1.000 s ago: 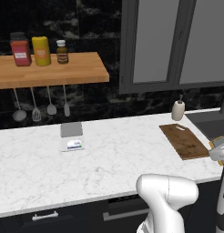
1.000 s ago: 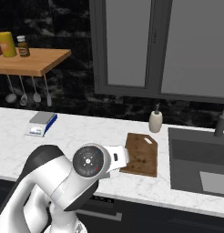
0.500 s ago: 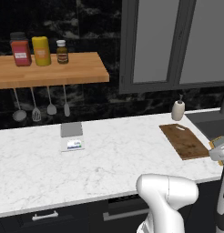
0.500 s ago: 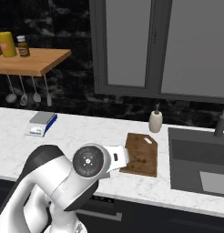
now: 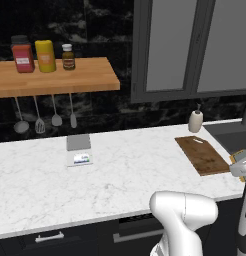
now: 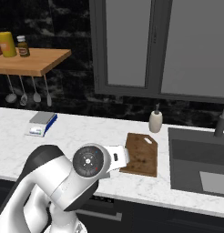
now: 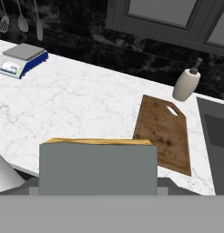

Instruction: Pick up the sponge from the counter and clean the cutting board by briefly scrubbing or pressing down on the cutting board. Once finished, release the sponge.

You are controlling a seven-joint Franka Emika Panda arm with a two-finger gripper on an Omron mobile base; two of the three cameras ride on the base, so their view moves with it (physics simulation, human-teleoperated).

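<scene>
The sponge (image 7: 98,166), a grey pad with a yellow-tan edge, sits right in front of the hand camera and hides the fingertips. In the left base view the sponge (image 5: 239,156) hangs in my gripper (image 5: 240,162), which is shut on it just past the near right corner of the cutting board (image 5: 202,155). The dark brown board (image 7: 163,132) lies flat on the white marble counter (image 7: 77,104), hole end toward the wall, ahead of and below the sponge. From the right base view my own arm covers the board's (image 6: 142,154) near left corner.
A white soap dispenser (image 7: 186,84) stands behind the board. The sink (image 6: 200,164) lies to its right. A grey kitchen scale (image 5: 78,149) sits far left on the counter, under a wooden shelf (image 5: 55,77) with jars and hanging utensils (image 5: 45,117).
</scene>
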